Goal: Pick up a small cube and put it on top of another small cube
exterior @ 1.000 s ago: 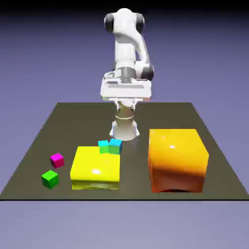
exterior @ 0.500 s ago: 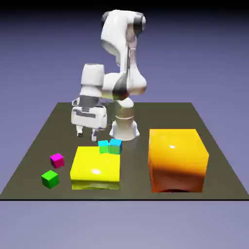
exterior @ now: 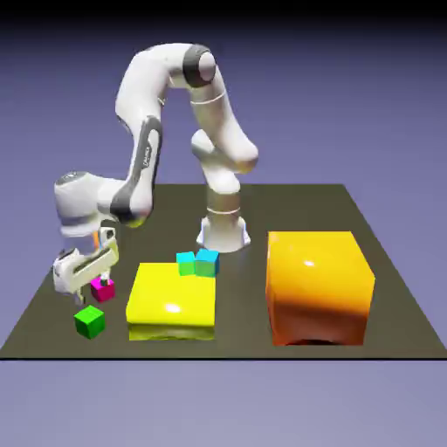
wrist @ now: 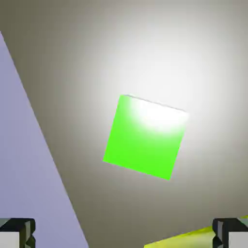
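Underneath lies a dark olive table [exterior: 384,288], a flat slab before a plain blue-violet backdrop [exterior: 367,96]; in the hand view its grey surface shines under a bright glare. There are four small cubes: one green cube [exterior: 89,321] near the front at the exterior view's left, one magenta cube [exterior: 103,289] just behind it, and a teal cube [exterior: 186,263] touching a blue cube [exterior: 207,260] on the far edge of the yellow block [exterior: 172,302]. Two big blocks: that low yellow one and one taller orange block [exterior: 319,285], well apart. One gripper [exterior: 85,278], fingers spread wide and empty, hangs near the green cube; its camera sees the green cube.
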Controlling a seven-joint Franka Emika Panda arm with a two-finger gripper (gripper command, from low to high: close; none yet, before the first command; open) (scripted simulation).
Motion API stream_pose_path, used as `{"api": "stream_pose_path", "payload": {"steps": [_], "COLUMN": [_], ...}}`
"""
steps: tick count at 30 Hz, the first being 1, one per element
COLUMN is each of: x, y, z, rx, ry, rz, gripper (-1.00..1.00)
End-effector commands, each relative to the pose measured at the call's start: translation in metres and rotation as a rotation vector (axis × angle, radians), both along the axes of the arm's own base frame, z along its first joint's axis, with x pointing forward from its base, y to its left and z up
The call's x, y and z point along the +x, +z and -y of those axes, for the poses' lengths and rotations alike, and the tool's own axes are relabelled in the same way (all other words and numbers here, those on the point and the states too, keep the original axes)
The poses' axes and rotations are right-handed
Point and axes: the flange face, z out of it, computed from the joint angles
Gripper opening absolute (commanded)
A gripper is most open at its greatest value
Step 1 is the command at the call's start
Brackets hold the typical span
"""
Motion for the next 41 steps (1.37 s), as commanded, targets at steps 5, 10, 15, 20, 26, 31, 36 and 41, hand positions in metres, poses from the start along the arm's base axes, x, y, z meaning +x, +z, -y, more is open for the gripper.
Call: {"api": "stream_pose_path", "payload": {"steps": [5, 10, 15, 20, 26, 31, 36, 41], "x": [0.000, 0.001, -0.024, -0.090, -0.162, -0.155, -0.154, -0.162], "y": [-0.054, -0.061, 0.001, 0.025, 0.044, -0.004, -0.013, 0.044], "z": [0.003, 0.002, 0.010, 0.009, -0.002, -0.003, -0.004, -0.002], "rx": [0.024, 0.024, 0.024, 0.026, 0.026, 0.027, 0.027, 0.026], "ry": [-0.051, -0.051, -0.122, -0.362, -0.621, -0.620, -0.620, -0.621], "rz": [-0.011, -0.011, -0.011, -0.010, -0.004, -0.003, -0.003, -0.004], "gripper": [0.00, -1.00, -1.00, -1.00, -1.00, -1.00, 1.00, 1.00]}}
